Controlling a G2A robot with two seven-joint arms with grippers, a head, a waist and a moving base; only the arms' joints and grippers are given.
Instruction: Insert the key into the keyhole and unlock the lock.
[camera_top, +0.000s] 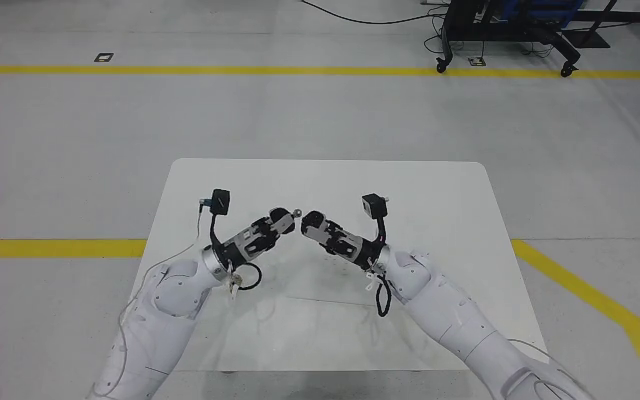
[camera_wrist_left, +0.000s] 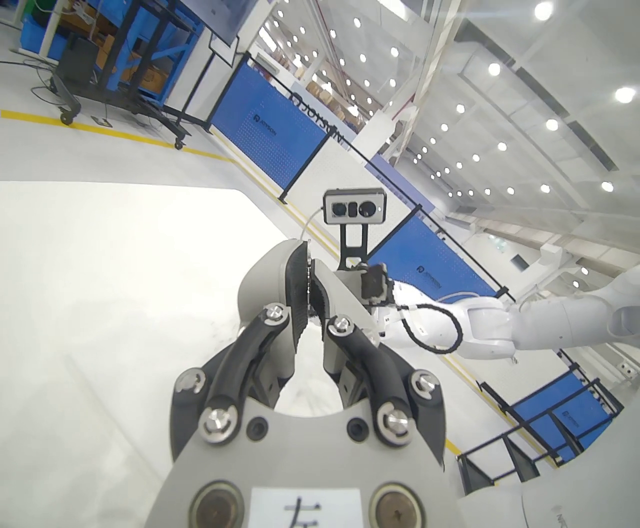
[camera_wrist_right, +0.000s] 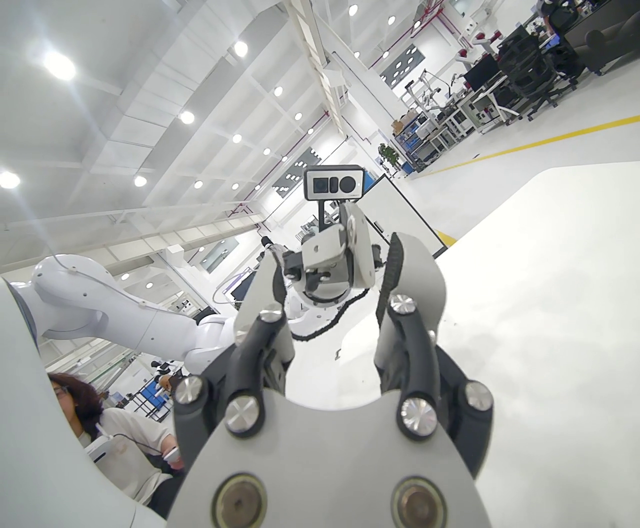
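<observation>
1. Left tool (camera_wrist_left: 306, 260) has its fingers pressed together; anything pinched between the pads is hidden.
2. Right tool (camera_wrist_right: 332, 245) faces it tip to tip above the middle of the table (camera_top: 420, 190), with its fingers apart.
3. Small pale nub (camera_top: 297, 212) pokes from the left tool's tip; it is too small to tell whether it is the key.

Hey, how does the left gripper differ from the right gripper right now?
The grey left gripper has its black ribbed pads pressed together; the grey right gripper is spread open. The left gripper's base plate carries a white label; the right gripper's plate is bare. Both hang tip to tip above the white table.
</observation>
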